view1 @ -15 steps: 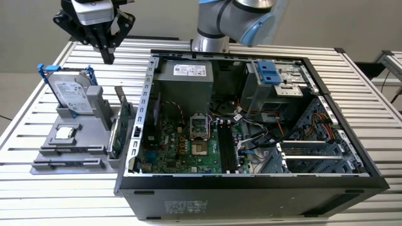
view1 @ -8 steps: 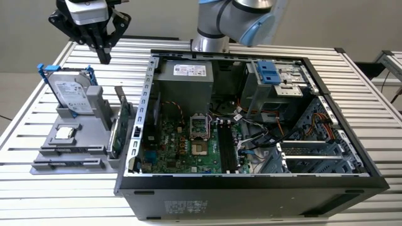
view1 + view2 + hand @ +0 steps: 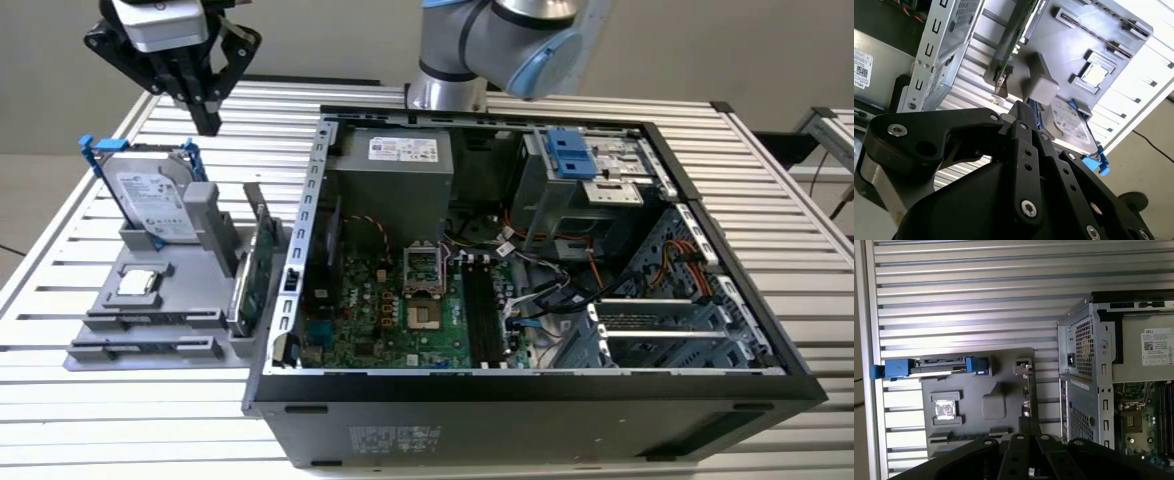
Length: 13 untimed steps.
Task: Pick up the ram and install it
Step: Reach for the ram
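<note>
My gripper [image 3: 208,120] hangs shut and empty high over the table's back corner on the exterior view's left, behind the grey parts holder [image 3: 200,322]. In both wrist views the black fingers [image 3: 1016,107] [image 3: 1026,424] meet with nothing between them. The ram stands on the holder, not in the open computer case [image 3: 534,392]. Long dark memory slots [image 3: 478,310] run beside the processor socket on the green motherboard [image 3: 387,310].
The holder carries an upright hard drive [image 3: 144,190] in blue rails, a small silver processor chip [image 3: 138,283] and a green expansion card [image 3: 263,255] standing on edge next to the case. The arm's base [image 3: 454,60] rises behind the case.
</note>
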Each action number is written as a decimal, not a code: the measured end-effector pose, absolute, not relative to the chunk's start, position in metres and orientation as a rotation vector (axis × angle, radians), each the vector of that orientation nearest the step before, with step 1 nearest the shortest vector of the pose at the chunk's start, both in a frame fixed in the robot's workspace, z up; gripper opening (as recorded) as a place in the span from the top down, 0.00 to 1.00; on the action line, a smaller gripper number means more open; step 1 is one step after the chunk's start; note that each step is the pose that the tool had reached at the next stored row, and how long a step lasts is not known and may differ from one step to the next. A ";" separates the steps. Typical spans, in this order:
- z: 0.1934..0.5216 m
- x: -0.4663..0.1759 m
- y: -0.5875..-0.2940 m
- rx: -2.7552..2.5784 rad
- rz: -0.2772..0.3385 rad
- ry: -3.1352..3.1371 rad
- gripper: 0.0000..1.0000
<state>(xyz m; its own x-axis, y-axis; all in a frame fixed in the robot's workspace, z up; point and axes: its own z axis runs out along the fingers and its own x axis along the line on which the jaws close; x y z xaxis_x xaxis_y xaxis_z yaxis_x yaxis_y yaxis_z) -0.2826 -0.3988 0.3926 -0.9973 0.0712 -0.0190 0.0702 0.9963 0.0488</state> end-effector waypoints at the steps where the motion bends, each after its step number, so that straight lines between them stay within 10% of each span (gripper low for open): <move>1: 0.393 -0.285 -0.399 0.110 0.075 3.118 1.00; 13: 0.393 -0.314 -0.399 0.111 0.075 3.118 1.00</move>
<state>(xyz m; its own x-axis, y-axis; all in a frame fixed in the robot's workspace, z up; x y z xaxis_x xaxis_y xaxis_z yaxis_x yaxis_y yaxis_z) -0.3135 -0.3988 0.3927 -0.9973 0.0712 -0.0189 0.0702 0.9963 0.0487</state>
